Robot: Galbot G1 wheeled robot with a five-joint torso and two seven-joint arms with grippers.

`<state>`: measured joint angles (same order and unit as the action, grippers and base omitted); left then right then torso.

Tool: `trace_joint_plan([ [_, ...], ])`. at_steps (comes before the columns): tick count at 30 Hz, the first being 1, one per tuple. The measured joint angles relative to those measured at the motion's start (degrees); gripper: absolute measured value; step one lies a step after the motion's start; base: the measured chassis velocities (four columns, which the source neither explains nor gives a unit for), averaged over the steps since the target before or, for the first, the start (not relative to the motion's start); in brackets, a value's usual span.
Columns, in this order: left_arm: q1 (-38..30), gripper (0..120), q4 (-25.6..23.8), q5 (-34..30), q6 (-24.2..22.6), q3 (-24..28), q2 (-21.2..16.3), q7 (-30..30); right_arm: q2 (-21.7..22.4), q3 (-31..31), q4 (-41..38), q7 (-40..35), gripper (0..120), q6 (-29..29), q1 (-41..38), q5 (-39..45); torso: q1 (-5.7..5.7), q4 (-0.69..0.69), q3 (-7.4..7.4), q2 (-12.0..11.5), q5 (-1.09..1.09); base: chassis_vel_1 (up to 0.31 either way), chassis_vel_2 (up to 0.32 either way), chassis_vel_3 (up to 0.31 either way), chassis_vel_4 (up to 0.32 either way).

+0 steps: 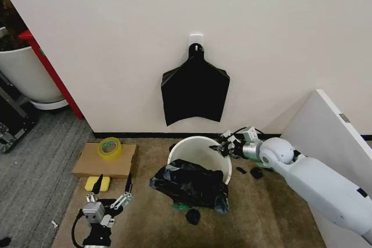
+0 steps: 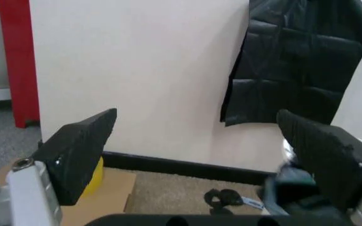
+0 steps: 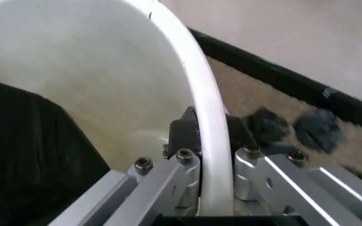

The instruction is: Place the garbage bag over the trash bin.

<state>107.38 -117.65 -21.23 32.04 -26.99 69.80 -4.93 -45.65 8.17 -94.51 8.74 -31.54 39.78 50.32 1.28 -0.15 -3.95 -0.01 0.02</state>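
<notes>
- Right gripper [image 1: 223, 146]: jaws clamped on the rolled rim of the trash bin [image 1: 195, 148], on the bin's right side, one pad inside the wall and one outside.
- Right wrist view settles that grip: the right gripper [image 3: 211, 136] straddles the trash bin [image 3: 105, 75] rim with black pads tight on both faces. The head view only shows the jaws at the rim.
- Bin is round, cream-white smooth plastic with a curved inner wall, tilted with its mouth facing up and toward the robot, on brown carpet.
- Garbage bag [image 1: 189, 185]: thin, glossy, crinkled black plastic, bunched over the bin's near rim and front side, across the bin from the right jaws and to their left. In the right wrist view the garbage bag [image 3: 24, 155] is a dark mass inside the bin, near the inner pad.
- Left gripper [image 1: 110, 202]: high and well to the left of the bin, jaws spread wide, holding nothing.
- Left wrist view shows the left gripper [image 2: 200, 155] with two textured black pads far apart, the wall between them.
- Flat black folded bundle [image 1: 195, 90] hangs on the wall from a white hook [image 1: 196, 39], above and behind the right jaws; the left wrist view shows a grid of creases on the bundle [image 2: 300, 61].
- Small black scraps [image 1: 256, 172] lie on the carpet just beside the right jaws; in the right wrist view the scraps [image 3: 316, 129] are lumpy.
- Flat cardboard box with a yellow-green tape roll [image 1: 109, 147] sits just beyond the left jaws.
</notes>
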Motion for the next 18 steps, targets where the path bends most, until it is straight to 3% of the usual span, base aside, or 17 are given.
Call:
trace_joint_plan([
  [10,-0.90,100,-0.43,-0.07,-1.03,1.08,-0.51,-0.11,-1.66,-9.70,-9.54,-18.46,0,-1.15,11.95,8.21,0.00,-0.01,0.01,0.00,-0.02,0.000,0.000,0.000,0.000],
  [15,-1.64,100,-0.88,-0.09,-1.58,1.80,-0.73,-0.21,-6.48,-12.23,-16.28,-34.08,0,2.23,18.04,10.34,0.00,0.00,0.01,0.00,-0.02,0.000,0.000,0.000,0.000],
  [18,-1.73,100,-1.07,-0.09,-1.72,1.84,-0.75,-0.29,-8.39,-12.51,-18.07,-38.43,0,2.67,19.41,11.03,0.00,0.00,0.01,0.00,-0.01,0.000,0.000,0.000,0.000],
])
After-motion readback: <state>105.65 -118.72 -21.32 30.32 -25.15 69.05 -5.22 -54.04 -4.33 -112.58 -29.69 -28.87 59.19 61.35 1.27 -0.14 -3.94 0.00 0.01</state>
